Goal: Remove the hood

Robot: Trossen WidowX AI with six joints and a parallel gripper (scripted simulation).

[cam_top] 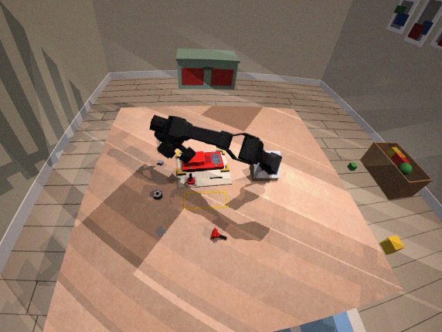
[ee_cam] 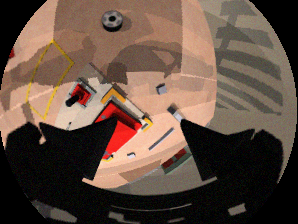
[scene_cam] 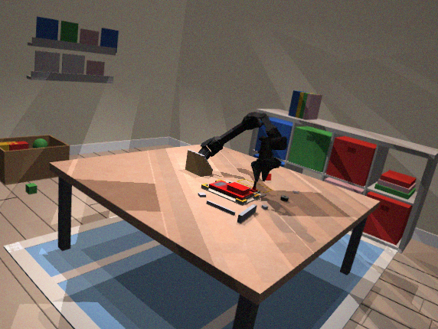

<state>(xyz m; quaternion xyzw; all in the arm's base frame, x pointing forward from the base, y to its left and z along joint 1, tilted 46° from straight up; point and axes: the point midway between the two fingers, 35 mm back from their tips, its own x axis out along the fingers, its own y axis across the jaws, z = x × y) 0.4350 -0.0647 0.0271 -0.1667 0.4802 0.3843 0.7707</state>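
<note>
The toy car is red with yellow corners and sits near the middle of the table. A raised red block, which looks like the hood, is on the car at its end away from the grey panel. The marked area, a yellow outline, lies on the table beside the car, with nothing inside it. My gripper is open and empty, above that end of the car. In the wrist view the left finger overlaps the red block; whether they touch cannot be told.
A red lever piece stands on the pale plate beside the car. A dark wheel, a red piece with a black handle, grey bars and small grey pieces lie around.
</note>
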